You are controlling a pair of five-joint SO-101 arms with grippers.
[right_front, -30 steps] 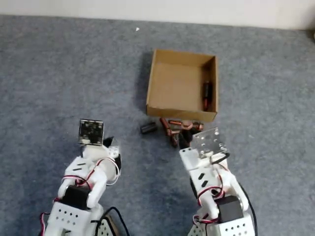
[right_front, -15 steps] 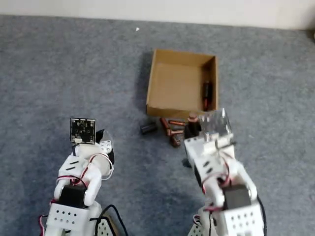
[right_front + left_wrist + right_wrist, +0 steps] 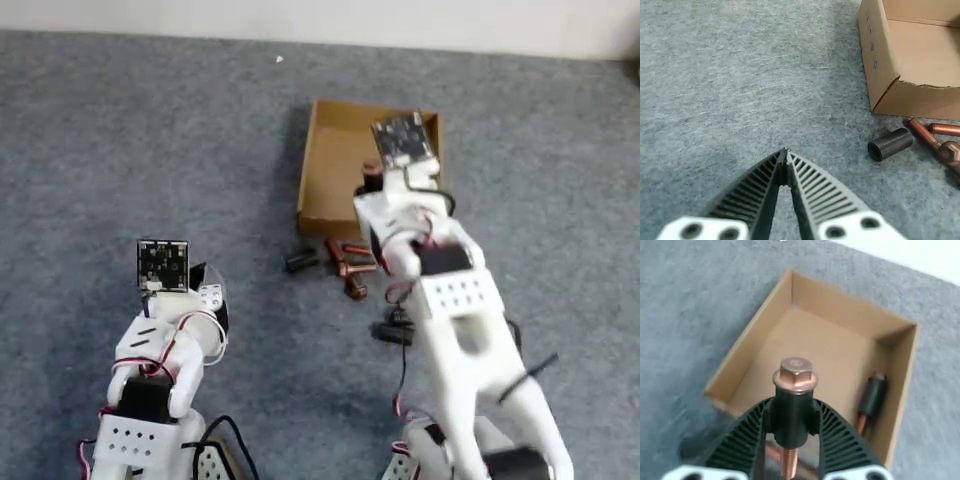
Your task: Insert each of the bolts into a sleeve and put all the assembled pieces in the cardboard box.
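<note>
Right end effector [image 3: 792, 412] is over the box [image 3: 840, 307], clamped on a bolt-in-sleeve piece [image 3: 795, 377]. The jaws grip the black sleeve, with the copper head up and the thread hanging out below. Step in hand, as I read it, is the drop-off. One finished piece [image 3: 871, 395] already lies inside the box along a side wall, so aim for the bare floor beside it, not on top. Suggest lowering inside the walls before opening; released from height, the bolt may slip out of the sleeve or bounce over the rim. Open just enough to free the sleeve, then lift straight up clear of the walls. Left end effector [image 3: 786, 159] is fully closed on nothing, above the surface [image 3: 740, 75] off the box's front corner. Left to do: a loose sleeve [image 3: 890, 144] and bolts [image 3: 926, 136] lying just outside the box's front wall.
</note>
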